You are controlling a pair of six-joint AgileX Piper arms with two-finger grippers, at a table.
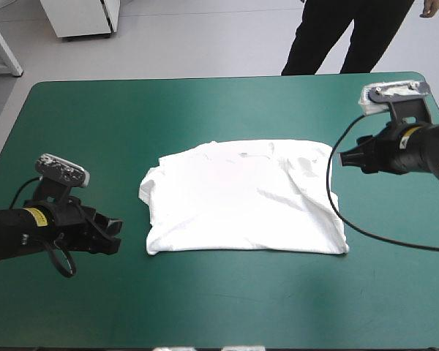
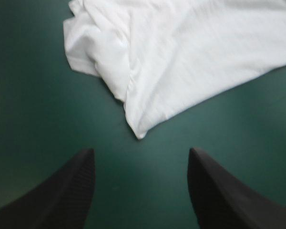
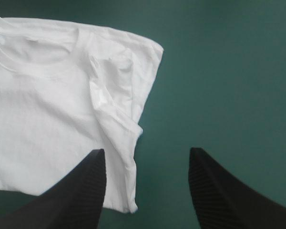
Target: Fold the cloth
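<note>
The white T-shirt lies spread in the middle of the teal-green table, sleeves tucked in, collar toward the far edge. My left gripper sits open just left of the shirt's near left corner. In the left wrist view its black fingers stand apart, the gripper a short way short of that corner of the T-shirt. My right gripper is open beside the shirt's right edge. From the right wrist, the gripper hovers over the folded sleeve side of the T-shirt, nothing between its fingers.
Bare teal-green cover surrounds the shirt on all sides, widest toward the left edge. The table's far edge runs behind the shirt.
</note>
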